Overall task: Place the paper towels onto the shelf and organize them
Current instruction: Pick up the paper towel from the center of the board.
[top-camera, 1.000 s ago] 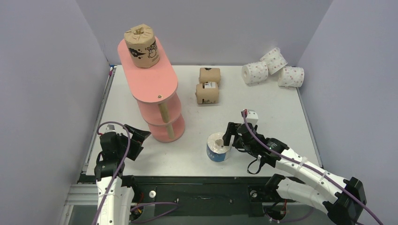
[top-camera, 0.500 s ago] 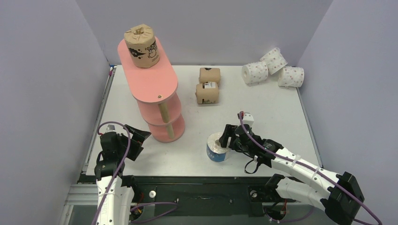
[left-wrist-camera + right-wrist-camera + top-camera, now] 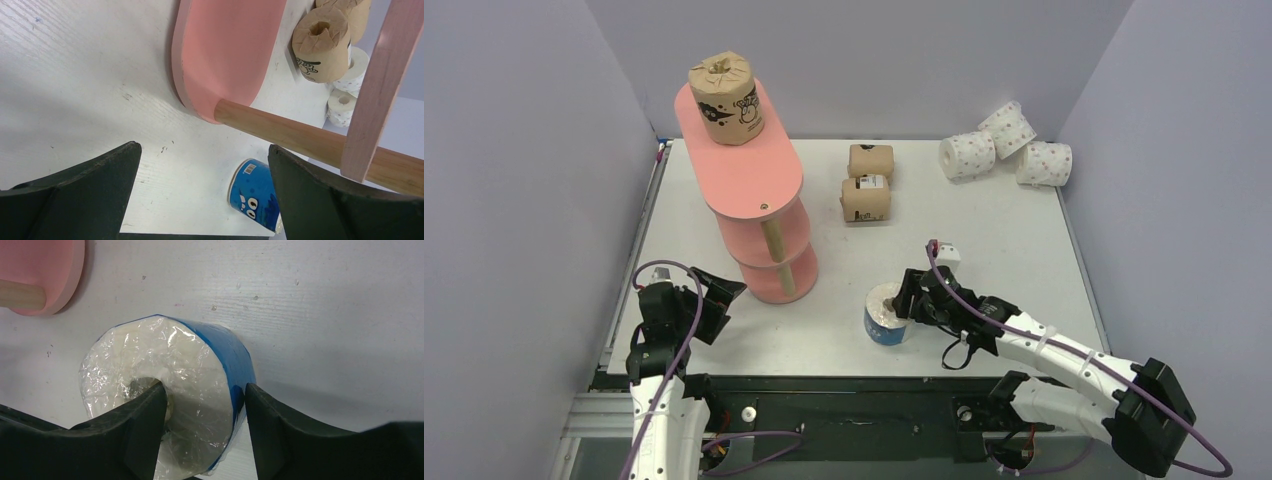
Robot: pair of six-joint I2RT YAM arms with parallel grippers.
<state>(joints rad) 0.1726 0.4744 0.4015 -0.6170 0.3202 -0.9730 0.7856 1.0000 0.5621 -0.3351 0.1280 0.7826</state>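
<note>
A blue paper towel roll (image 3: 884,318) stands on end on the table, right of the shelf's foot. My right gripper (image 3: 904,298) is closing on its wall: one finger sits in the core hole, the other is at the blue side (image 3: 240,365). The salmon-pink shelf (image 3: 744,170) stands at the back left with one brown roll (image 3: 726,98) on its top board. My left gripper (image 3: 716,300) hangs open near the shelf's base, holding nothing. Through its fingers I see the blue roll (image 3: 252,195) and the shelf's bottom board (image 3: 225,55).
Two brown rolls (image 3: 870,160) (image 3: 866,198) lie mid-table behind the blue one. Three white pink-dotted rolls (image 3: 969,155) (image 3: 1008,127) (image 3: 1044,163) sit at the back right corner. Grey walls enclose the table on three sides.
My right gripper has slid left and down onto the blue roll and its fingers have narrowed around the roll's wall. The left arm has stayed still.
</note>
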